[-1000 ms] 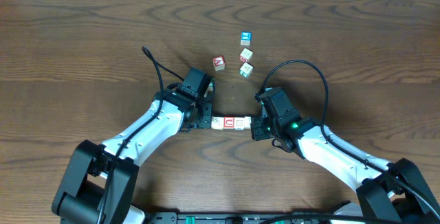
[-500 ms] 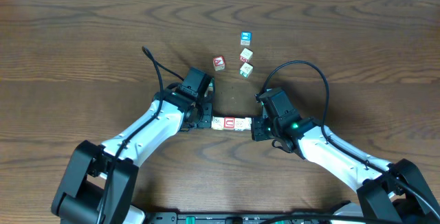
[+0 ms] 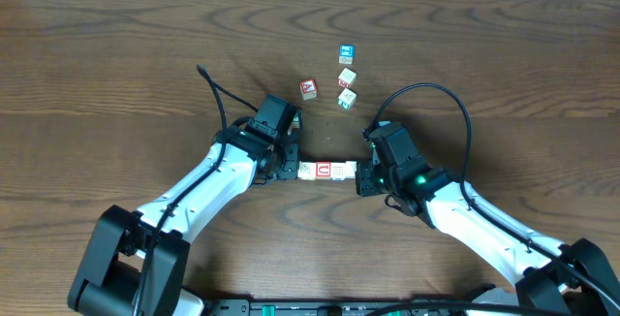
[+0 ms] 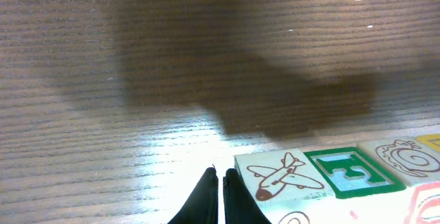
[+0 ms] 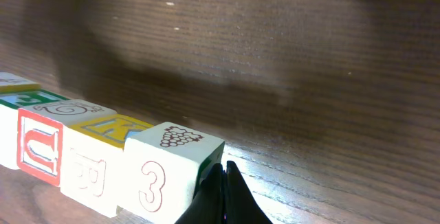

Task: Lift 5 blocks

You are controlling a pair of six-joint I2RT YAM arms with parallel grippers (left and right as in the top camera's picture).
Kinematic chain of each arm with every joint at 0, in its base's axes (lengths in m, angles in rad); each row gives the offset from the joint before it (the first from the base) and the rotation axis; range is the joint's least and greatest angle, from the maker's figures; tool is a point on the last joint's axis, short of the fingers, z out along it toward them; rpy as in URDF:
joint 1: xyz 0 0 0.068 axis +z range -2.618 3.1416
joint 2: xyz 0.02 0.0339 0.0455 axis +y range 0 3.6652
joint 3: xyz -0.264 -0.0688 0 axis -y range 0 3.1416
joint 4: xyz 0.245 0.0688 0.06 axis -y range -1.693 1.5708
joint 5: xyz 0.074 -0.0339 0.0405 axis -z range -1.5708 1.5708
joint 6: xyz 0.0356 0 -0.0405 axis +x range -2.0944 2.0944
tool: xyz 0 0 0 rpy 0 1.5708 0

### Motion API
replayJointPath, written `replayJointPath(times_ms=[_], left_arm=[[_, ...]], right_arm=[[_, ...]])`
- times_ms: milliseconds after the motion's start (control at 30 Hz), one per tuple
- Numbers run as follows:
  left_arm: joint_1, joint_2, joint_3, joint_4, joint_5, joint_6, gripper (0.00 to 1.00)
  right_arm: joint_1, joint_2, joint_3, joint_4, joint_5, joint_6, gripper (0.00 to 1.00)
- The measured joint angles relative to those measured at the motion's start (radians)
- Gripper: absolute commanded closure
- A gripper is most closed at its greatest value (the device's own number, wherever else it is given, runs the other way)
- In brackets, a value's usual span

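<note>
All blocks (image 3: 325,172) well inside table (image 3: 97,45) edges

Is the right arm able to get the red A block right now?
Probably not yet. The right gripper is shut, pressing the row of blocks against the left gripper. Nothing blocks the way to the red A block, but leaving would let the row go.

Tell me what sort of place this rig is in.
Probably a robotics lab or test bench, not a home. A bare wood-grain table holds toy blocks, with the cabled left arm and right arm based at its near edge.
</note>
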Motion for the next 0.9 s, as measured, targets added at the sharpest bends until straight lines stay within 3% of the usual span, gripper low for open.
replayJointPath(times_ms=[900], left_arm=[[0.000,-0.049,0.000,0.000,-0.002,-0.003,0.93]], right_arm=[[0.000,-0.020,0.000,-0.012,-0.002,0.000,0.99]])
